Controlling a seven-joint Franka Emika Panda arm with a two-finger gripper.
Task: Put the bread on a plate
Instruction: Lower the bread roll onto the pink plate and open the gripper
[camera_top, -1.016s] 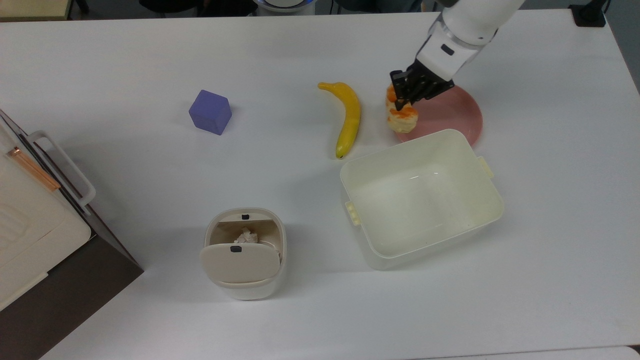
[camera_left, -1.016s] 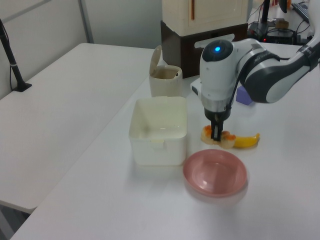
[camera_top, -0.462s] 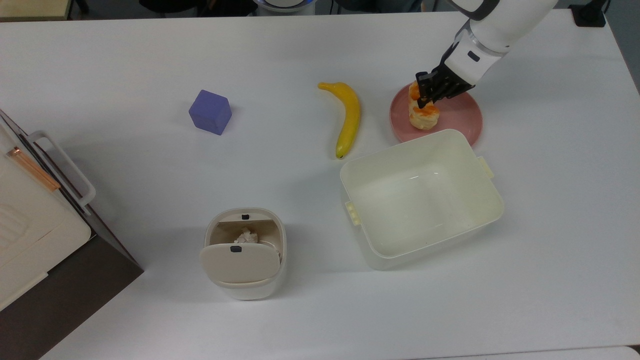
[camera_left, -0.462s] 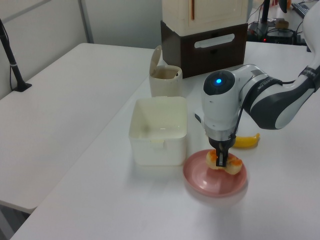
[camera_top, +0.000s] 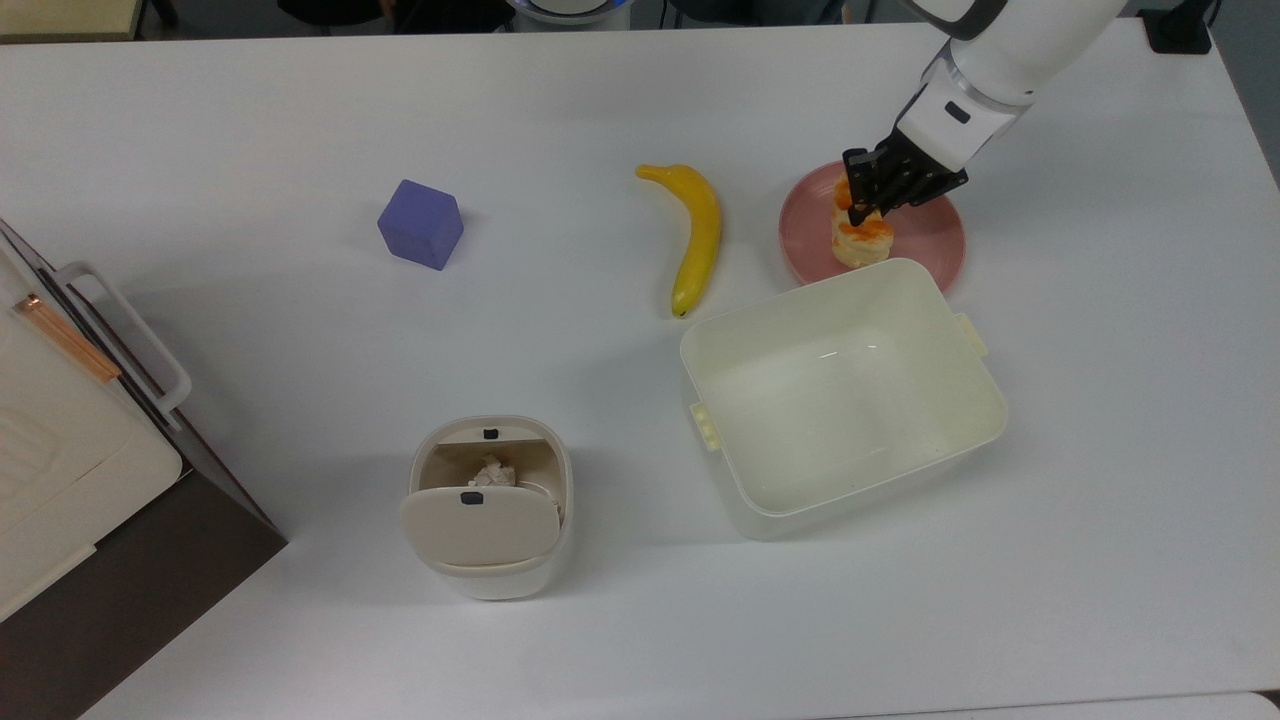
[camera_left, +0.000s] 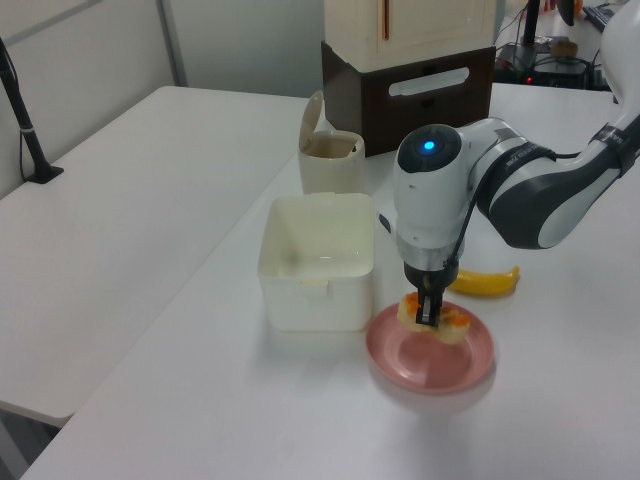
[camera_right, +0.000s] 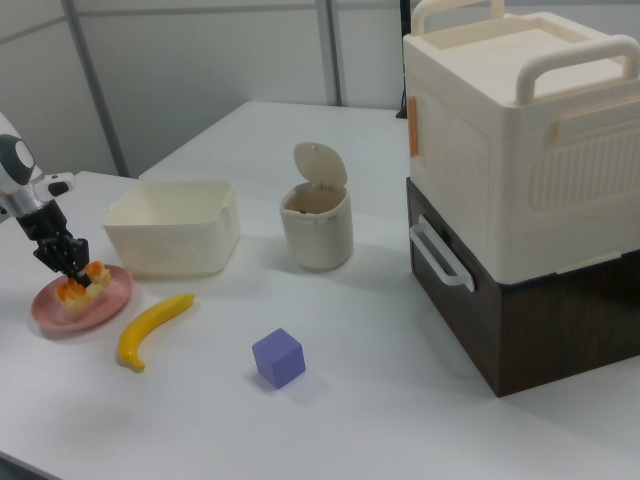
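The hand (camera_top: 858, 208) grips the bread (camera_top: 860, 238) from above, its black fingers (camera_left: 428, 305) closed on the loaf, which sits over the pink plate (camera_top: 925, 235), though whether it touches the plate I cannot tell. Just beside the plate on the white surface (camera_top: 300, 330) stands a cream tub (camera_top: 842, 395). A yellow banana (camera_top: 696, 235) lies near the plate, on the top view's left.

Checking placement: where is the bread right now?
In the top view, the bread sits over the pink plate, gripped by the hand, right of the banana.
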